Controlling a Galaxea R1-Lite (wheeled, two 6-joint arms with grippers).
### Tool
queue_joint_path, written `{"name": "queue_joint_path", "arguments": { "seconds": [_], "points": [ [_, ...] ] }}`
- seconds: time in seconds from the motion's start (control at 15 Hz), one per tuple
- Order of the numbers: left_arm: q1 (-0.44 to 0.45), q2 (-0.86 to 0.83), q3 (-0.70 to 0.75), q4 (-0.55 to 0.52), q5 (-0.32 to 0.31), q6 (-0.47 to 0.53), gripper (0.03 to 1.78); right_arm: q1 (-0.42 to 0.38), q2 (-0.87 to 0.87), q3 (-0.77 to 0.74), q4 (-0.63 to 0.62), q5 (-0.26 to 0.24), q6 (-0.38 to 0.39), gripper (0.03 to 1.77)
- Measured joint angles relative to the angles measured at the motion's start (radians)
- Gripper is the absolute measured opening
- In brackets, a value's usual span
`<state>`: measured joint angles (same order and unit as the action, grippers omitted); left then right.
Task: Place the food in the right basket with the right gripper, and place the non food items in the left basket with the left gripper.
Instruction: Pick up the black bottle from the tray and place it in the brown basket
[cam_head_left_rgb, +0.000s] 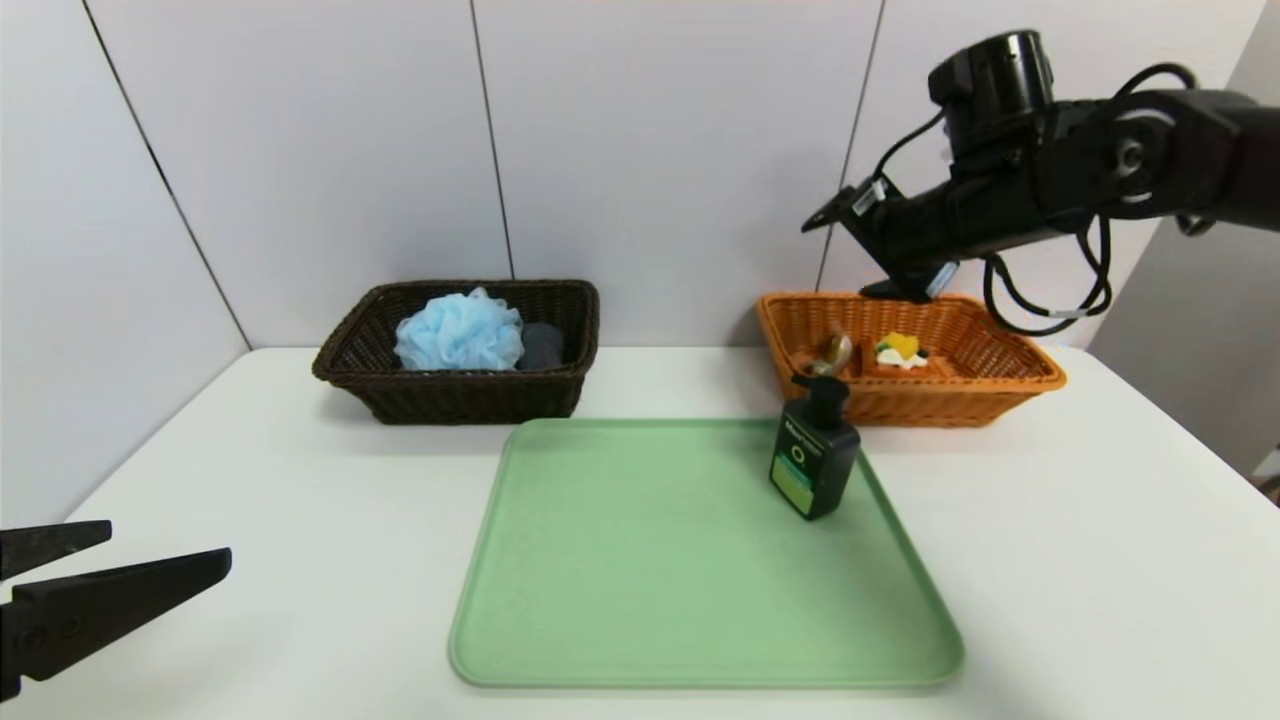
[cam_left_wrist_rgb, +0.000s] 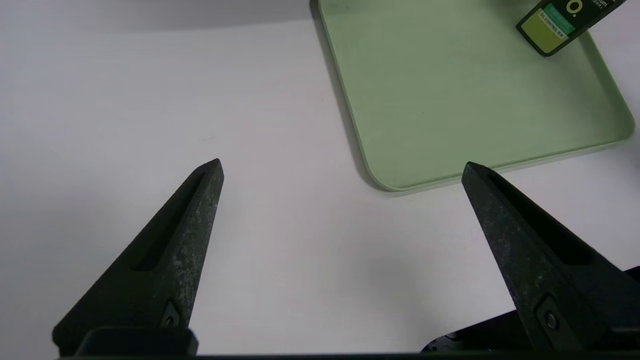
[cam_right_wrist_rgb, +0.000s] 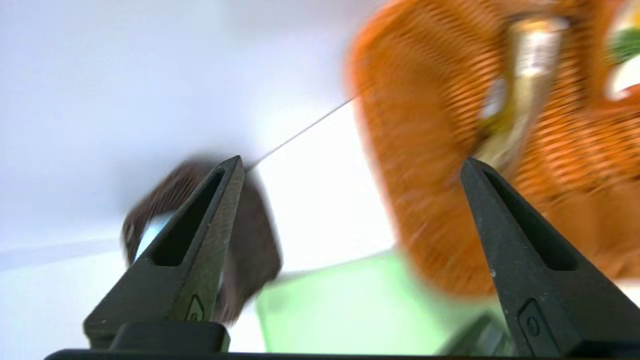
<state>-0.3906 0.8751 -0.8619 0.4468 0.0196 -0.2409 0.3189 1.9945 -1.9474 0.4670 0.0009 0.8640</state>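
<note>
A: What is seen from the head view?
B: A fluffy blue puff (cam_head_left_rgb: 459, 330) and a grey towel (cam_head_left_rgb: 541, 345) are laid in the woven brown basket (cam_head_left_rgb: 375, 385). The waffle (cam_head_left_rgb: 899, 352) and the wrapped bar (cam_head_left_rgb: 834, 352) are laid in the flared orange basket (cam_head_left_rgb: 990, 385). The square black bottle (cam_head_left_rgb: 813, 450) is stood on the smooth tray (cam_head_left_rgb: 650, 560). The right gripper (cam_head_left_rgb: 905, 285) is held above the orange basket.
A: And the wrist views?
B: The left gripper (cam_left_wrist_rgb: 342, 167) is spread wide over the white table (cam_left_wrist_rgb: 150, 100). The right jaws are shown wide apart, holding nothing, which the head view also shows.
</note>
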Motion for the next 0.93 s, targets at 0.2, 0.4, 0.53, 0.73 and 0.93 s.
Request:
{"name": "queue_joint_path", "arguments": {
  "seconds": [0.2,0.4,0.53,0.73,0.93],
  "points": [
    [0.0,0.0,0.002,0.0,-0.002,0.0,1.69,0.077,-0.112,0.033,0.1,-0.032,-0.203,1.58],
    [0.0,0.0,0.003,0.0,-0.001,-0.001,1.69,0.133,-0.193,0.12,0.09,-0.167,-0.453,1.63],
    [0.0,0.0,0.003,-0.001,-0.002,-0.001,1.69,0.147,-0.222,0.153,0.032,-0.271,-0.574,1.64],
    [0.0,0.0,0.003,-0.001,-0.001,-0.001,1.69,0.153,-0.241,0.199,0.016,-0.393,-0.6,1.67],
    [0.0,-0.001,0.003,-0.001,-0.002,-0.001,1.69,0.154,-0.254,0.255,-0.086,-0.399,-0.617,1.68]
  ]
}}
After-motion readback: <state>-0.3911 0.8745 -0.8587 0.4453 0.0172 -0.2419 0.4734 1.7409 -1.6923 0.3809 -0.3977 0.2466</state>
